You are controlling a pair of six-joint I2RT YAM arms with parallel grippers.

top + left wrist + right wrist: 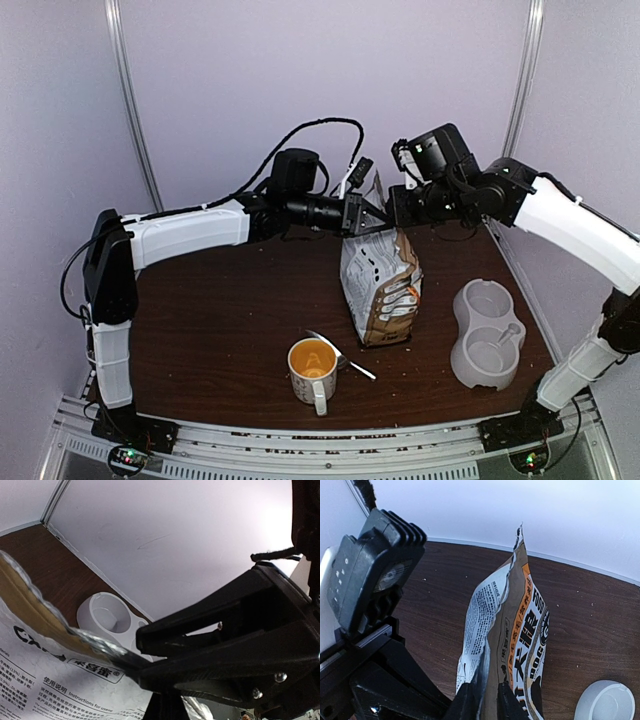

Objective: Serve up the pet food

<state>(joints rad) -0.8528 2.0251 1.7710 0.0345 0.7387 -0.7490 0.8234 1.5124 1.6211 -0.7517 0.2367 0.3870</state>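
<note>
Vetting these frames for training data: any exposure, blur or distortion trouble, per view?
Top external: soft and grainy, flat light, table rendered very dark. Left wrist: wall blown out at right, left pincer a near-black mass, wide-angle bending at the edges, pet food bag print still readable. Right wrist: the bag is sharp, right pincer underexposed against a bright wall.

The bag reads "FOOD" and "DOG".
</note>
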